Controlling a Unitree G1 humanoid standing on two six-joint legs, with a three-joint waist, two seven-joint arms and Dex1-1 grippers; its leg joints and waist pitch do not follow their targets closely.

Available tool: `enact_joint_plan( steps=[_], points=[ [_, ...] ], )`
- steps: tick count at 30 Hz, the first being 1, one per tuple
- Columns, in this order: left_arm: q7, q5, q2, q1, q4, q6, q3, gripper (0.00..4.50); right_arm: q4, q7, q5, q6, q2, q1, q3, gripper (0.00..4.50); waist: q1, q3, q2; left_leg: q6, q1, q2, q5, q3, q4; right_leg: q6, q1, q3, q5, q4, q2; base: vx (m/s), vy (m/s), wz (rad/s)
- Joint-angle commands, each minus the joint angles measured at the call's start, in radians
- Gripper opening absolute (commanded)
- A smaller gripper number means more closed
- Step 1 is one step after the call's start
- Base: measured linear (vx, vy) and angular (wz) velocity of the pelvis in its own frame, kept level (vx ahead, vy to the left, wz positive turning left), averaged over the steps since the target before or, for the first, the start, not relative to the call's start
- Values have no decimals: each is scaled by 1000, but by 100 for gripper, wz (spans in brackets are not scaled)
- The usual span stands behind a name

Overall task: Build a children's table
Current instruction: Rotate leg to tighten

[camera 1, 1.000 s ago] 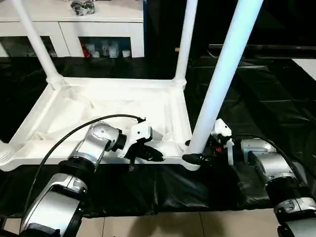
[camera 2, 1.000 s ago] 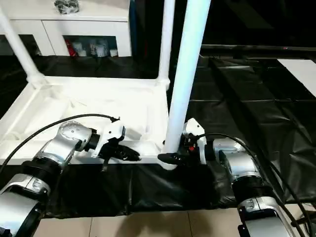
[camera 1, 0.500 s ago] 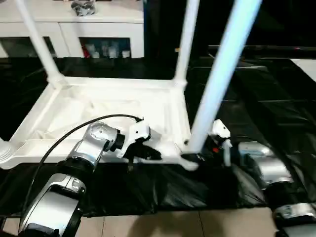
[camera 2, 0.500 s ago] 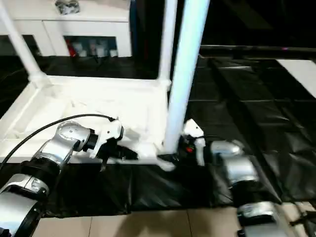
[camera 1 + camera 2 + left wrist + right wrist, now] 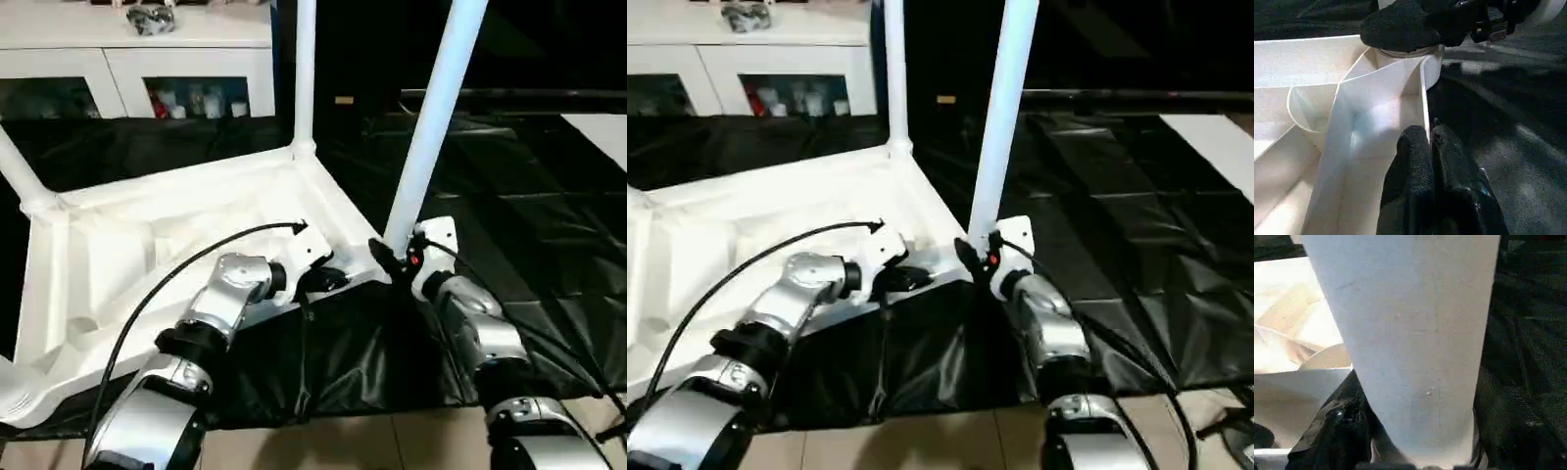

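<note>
While our left hand (image 5: 328,280) pinches the tabletop (image 5: 147,245) rim and our right hand (image 5: 384,257) clasps the leg (image 5: 431,117), we risk levering it from its socket.

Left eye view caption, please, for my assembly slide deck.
Right tool grips the near leg at its corner socket of the upturned tabletop, while the shut left tool rests on the tabletop's rim.

A black plastic sheet (image 5: 549,225), creased and glossy, covers the work table; beyond it stands a white cabinet (image 5: 137,49) with glass doors, small items on its shelves; a dark bundle (image 5: 149,18) lies on top; pale floor tiles (image 5: 343,446) show nearest the camera.
</note>
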Motion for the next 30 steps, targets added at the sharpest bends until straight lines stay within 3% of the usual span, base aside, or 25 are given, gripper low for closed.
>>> enact_joint_plan(
  steps=[1, 6, 7, 11, 12, 13, 16, 20, 22, 23, 24, 26, 28, 30],
  points=[
    [-4, -9, -85, -2, 9, -25, -59, 0, 50, 25, -44, 17, 69, -1, 82, 318, -4, -39, -7, 57, -6, 11, -323, 4, -70, -159, 34, 28, -422, -87, -36, 0, 0, 0],
    [-12, 13, -38, -11, 24, -62, -58, 0, 63, 50, -47, -27, 6, -12, 66, 362, -1, -40, -9, 58, -3, 14, -326, 4, -69, -165, 33, 29, -403, -85, -36, 0, 0, 0],
    [-13, 13, -32, -13, 28, -67, -56, 0, 46, 77, -49, -26, -12, -6, 72, 366, -1, -40, -19, 66, -4, 14, -315, 7, -68, -174, 33, 31, -371, -83, -34, 0, 0, 0],
    [-15, 11, -19, -18, 32, -73, -52, 0, -30, 188, -33, -14, -65, 25, 91, 375, 4, -39, -21, 84, -9, 15, -283, 8, -67, -184, 38, 31, -344, -77, -37, 0, 0, 0],
    [-15, 11, -19, -18, 32, -73, -52, 0, -30, 188, -33, -14, -65, 25, 91, 375, 11, -41, -20, 90, -8, 16, -270, 9, -65, -179, 40, 32, -338, -76, -37, 0, 0, 0],
    [-17, 10, -10, -19, 33, -82, -49, 0, -119, 327, 7, 0, -138, 66, 99, 375, 18, -41, -28, 103, -9, 15, -254, 10, -63, -174, 44, 32, -329, -76, -37, 0, 0, 0],
    [-25, 7, -4, -17, 32, -92, -47, 0, -201, 457, 47, 17, -223, 105, 100, 375, 31, -43, -30, 131, -15, 18, -213, 10, -60, -176, 48, 31, -280, -69, -38, 0, 0, 0],
    [-65, 7, 9, -11, 27, -108, -53, 0, -262, 625, 82, 43, -348, 150, 91, 375, 34, -43, -26, 142, -12, 18, -199, 12, -55, -202, 47, 30, -255, -68, -38, 0, 0, 0],
    [-78, 5, 15, -12, 30, -117, -56, 0, -259, 646, 78, 36, -373, 154, 94, 375, 33, -42, -29, 144, -16, 18, -200, 10, -55, -203, 49, 27, -267, -69, -38, 0, 0, 0],
    [-82, 5, 17, -13, 31, -121, -57, 0, -259, 651, 77, 36, -381, 156, 93, 375, 33, -42, -22, 140, -15, 17, -204, 10, -56, -203, 48, 27, -277, -70, -39, 0, 0, 0],
    [-89, 5, 20, -14, 33, -126, -59, 0, -259, 659, 77, 37, -392, 159, 91, 375, 29, -42, -27, 134, -15, 17, -214, 10, -55, -200, 47, 26, -294, -72, -38, 0, 0, 0],
    [-102, 5, 26, -15, 35, -141, -64, 0, -262, 669, 74, 36, -408, 164, 92, 375, 30, -42, -29, 128, -15, 17, -214, 10, -55, -196, 47, 26, -309, -73, -38, 0, 0, 0],
    [-120, 5, 38, -16, 39, -164, -72, 0, -280, 683, 66, 32, -436, 183, 99, 375, 32, -44, -20, 128, -13, 17, -203, 8, -55, -199, 48, 26, -286, -71, -37, 0, 0, 0],
    [-125, 5, 42, -17, 42, -173, -76, 0, -293, 687, 66, 35, -445, 193, 101, 375, 35, -45, -21, 131, -12, 18, -191, 10, -53, -210, 50, 28, -248, -68, -36, 0, 0, 0]
  ],
)
